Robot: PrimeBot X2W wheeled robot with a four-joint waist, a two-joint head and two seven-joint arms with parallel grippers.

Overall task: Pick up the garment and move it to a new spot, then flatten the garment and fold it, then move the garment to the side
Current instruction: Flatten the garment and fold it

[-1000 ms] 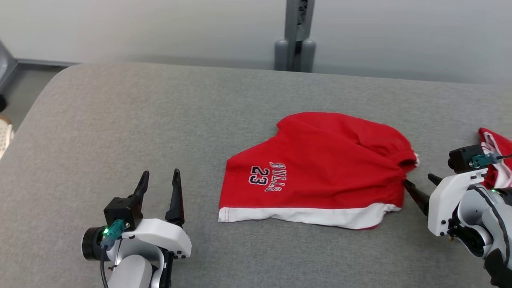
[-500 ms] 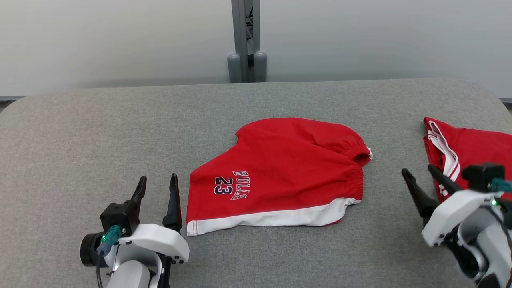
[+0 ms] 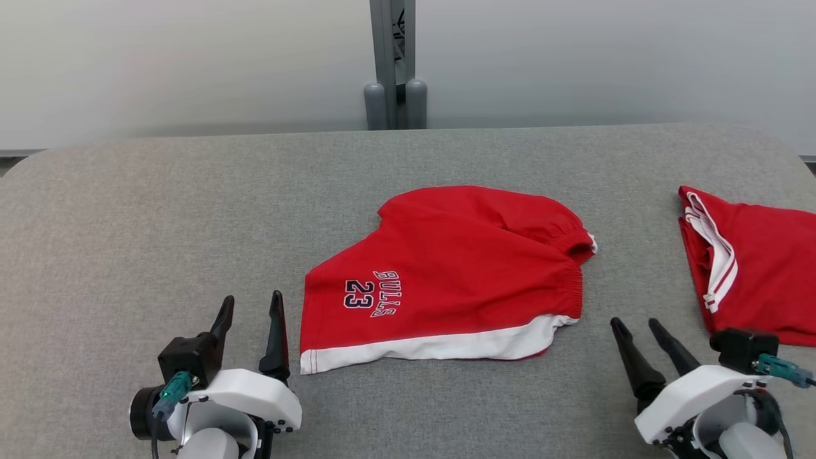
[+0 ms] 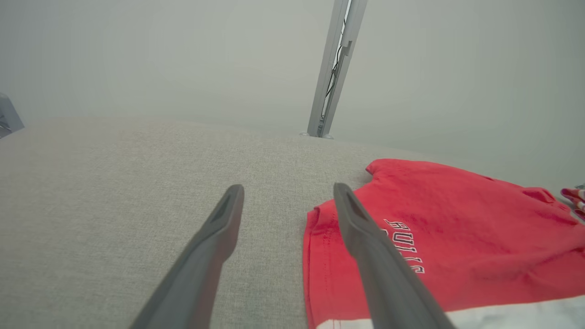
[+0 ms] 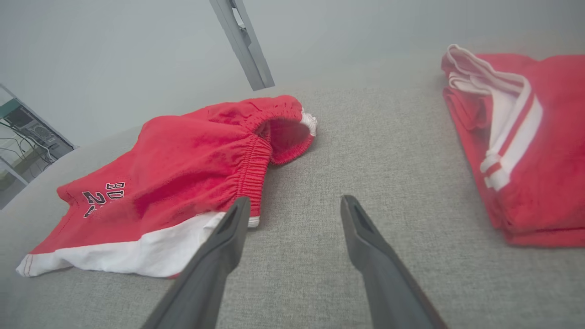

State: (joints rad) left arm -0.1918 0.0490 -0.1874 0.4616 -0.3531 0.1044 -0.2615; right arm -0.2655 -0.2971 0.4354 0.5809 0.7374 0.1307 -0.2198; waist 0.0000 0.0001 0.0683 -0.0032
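Note:
The garment (image 3: 446, 280) is a pair of red shorts with a white hem and "BULLS 23" print, lying folded over in the middle of the grey table (image 3: 159, 210). My left gripper (image 3: 252, 298) stands open just left of its hem corner, fingers pointing away from me, nothing between them. In the left wrist view the left gripper (image 4: 288, 187) has its right finger over the garment's (image 4: 457, 228) edge. My right gripper (image 3: 634, 322) is open and empty, a little right of the waistband. The right wrist view shows the right gripper (image 5: 296, 199) beside the garment (image 5: 183, 173).
A second red garment with white stripes (image 3: 758, 268) lies folded at the table's right edge, also in the right wrist view as the striped garment (image 5: 525, 151). A grey metal post (image 3: 390, 64) stands behind the table's far edge against a pale wall.
The head camera has swung, shifting the whole picture. My right gripper, whose fingertips were at the shorts' waistband, has drawn back toward me and stands apart from both garments. The left gripper has barely moved.

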